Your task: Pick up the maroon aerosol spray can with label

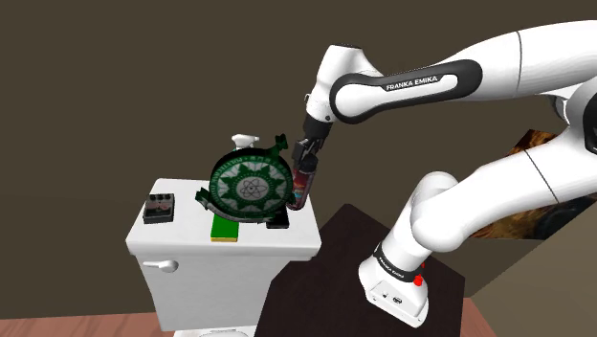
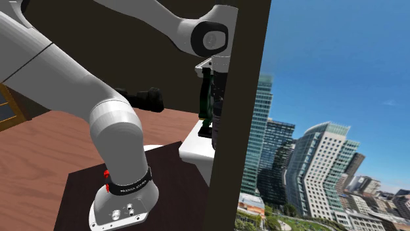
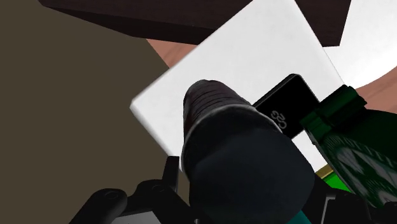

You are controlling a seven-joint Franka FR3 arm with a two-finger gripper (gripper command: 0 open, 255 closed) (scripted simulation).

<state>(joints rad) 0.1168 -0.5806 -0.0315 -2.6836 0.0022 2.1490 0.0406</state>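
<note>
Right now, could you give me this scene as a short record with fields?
gripper: shut on the top of the maroon spray can
can pose: roughly upright, beside the green round disc
surface below: white toilet tank
other items on tank: small dark box, flat green box
can clear of tank: cannot tell

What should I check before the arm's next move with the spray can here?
1. Gripper shut on the spray can: ok, the wrist view shows the can clasped.
2. Can raised off the white tank lid: cannot tell; its base hangs near lid level.
3. Gap to the green round disc: cannot tell; the can sits right at its rim.
4. Black flat item under the can's path: ok, lies flat on the lid.
5. Small dark box: ok, at the lid's far end.
</note>
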